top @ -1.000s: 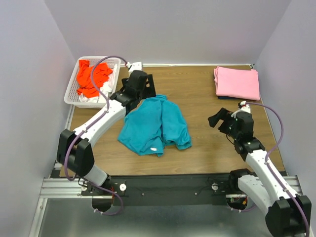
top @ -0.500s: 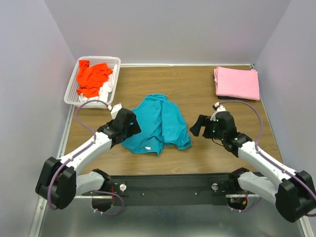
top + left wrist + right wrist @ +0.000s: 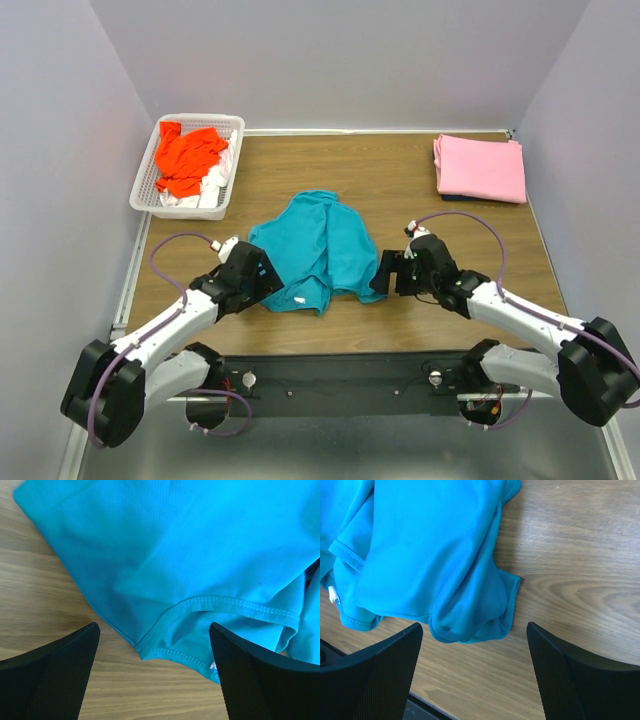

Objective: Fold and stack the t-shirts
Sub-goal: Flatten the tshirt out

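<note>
A crumpled teal t-shirt point(image 3: 318, 250) lies mid-table. My left gripper point(image 3: 262, 282) is low at its near-left hem and stands open. In the left wrist view the teal hem point(image 3: 200, 605) lies just ahead of the spread left gripper point(image 3: 155, 675), with its corner between the fingertips. My right gripper point(image 3: 383, 272) is open at the shirt's near-right corner. That bunched corner point(image 3: 470, 620) sits just beyond the right gripper point(image 3: 475, 675). A folded pink t-shirt point(image 3: 480, 167) rests at the back right. An orange-red t-shirt point(image 3: 188, 158) and a white one point(image 3: 205, 190) lie in the basket.
The white lattice basket point(image 3: 143, 185) stands at the back left corner of the wooden table point(image 3: 400, 180). Something dark shows under the pink shirt's near edge. Grey walls close in on both sides and the back. The metal rail with the arm bases point(image 3: 340, 378) runs along the near edge.
My left arm swung from beside the basket down to the teal shirt's near-left hem. My right arm moved left and lower to the shirt's near-right corner. The shirt has not moved.
</note>
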Available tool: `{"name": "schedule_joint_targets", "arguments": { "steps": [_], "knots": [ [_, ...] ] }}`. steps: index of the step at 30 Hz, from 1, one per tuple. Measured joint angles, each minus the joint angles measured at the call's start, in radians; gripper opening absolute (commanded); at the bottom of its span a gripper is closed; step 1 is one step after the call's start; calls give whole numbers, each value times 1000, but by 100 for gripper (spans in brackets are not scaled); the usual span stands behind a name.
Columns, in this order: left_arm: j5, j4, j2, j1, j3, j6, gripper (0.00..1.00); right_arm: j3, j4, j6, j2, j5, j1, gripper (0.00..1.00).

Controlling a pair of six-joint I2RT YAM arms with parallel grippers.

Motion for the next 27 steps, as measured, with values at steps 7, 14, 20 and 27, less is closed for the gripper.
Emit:
{"name": "schedule_joint_targets", "arguments": {
  "steps": [7,14,20,27],
  "knots": [
    [50,102,98,0,-5,1,76,-1,39,34,26,-1,10,73],
    [53,132,177,0,15,12,0,-13,77,70,77,2,21,29],
    [44,126,200,0,28,36,0,-12,89,68,72,38,21,1],
    [-68,68,175,0,246,99,0,92,50,47,37,204,21,1]
  ]
}}
